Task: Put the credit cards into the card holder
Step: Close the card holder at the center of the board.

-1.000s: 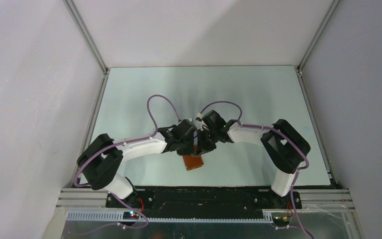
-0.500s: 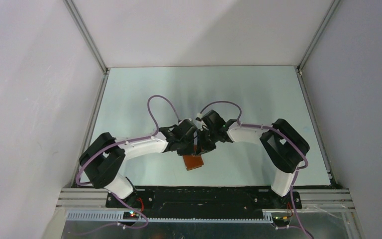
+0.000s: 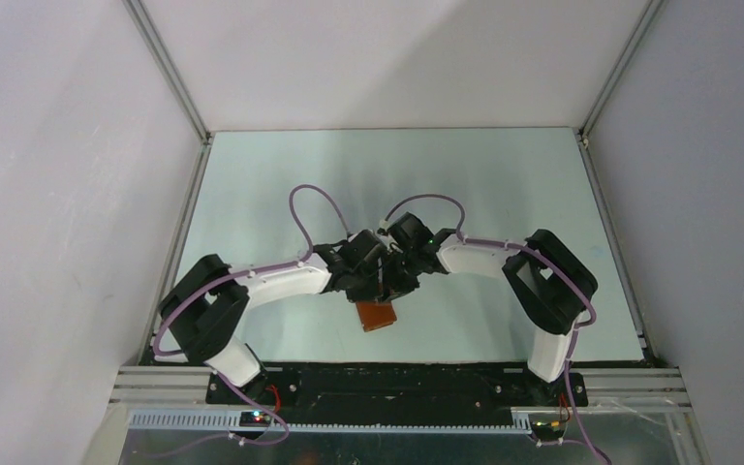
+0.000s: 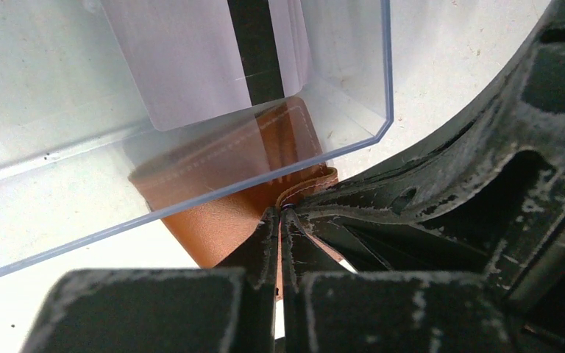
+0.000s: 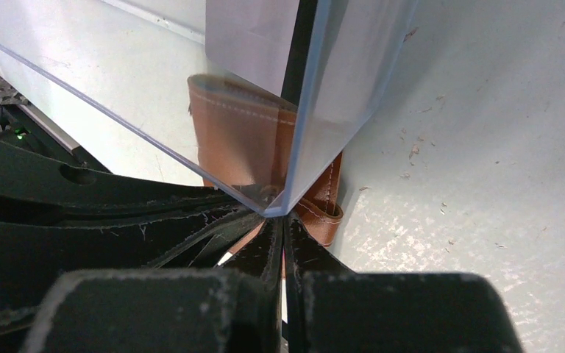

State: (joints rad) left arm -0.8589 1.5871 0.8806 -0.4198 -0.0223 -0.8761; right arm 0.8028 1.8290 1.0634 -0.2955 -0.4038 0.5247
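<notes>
The tan-brown card holder [image 3: 376, 315] sits at the near middle of the table, partly under both wrists. My left gripper [image 4: 279, 219] is shut on its stitched edge [image 4: 305, 190], with brown leather showing between the jaws. My right gripper [image 5: 281, 223] is shut on the same card holder [image 5: 239, 136] from the other side. A pale credit card [image 4: 191, 62] with a dark stripe shows through a clear plastic piece [image 4: 353, 88] just above the leather. The credit card [image 5: 250, 37] also shows in the right wrist view. In the top view the two grippers [image 3: 380, 278] meet fingertip to fingertip.
The pale green table top [image 3: 387, 184] is enclosed by white walls with metal corner rails [image 3: 170, 73]. A black base strip [image 3: 397, 383] runs along the near edge. Purple cables [image 3: 300, 208] loop above both wrists.
Both arms have shifted slightly, the left elbow a little to the right. The grippers stay shut on the card holder, which has not moved.
</notes>
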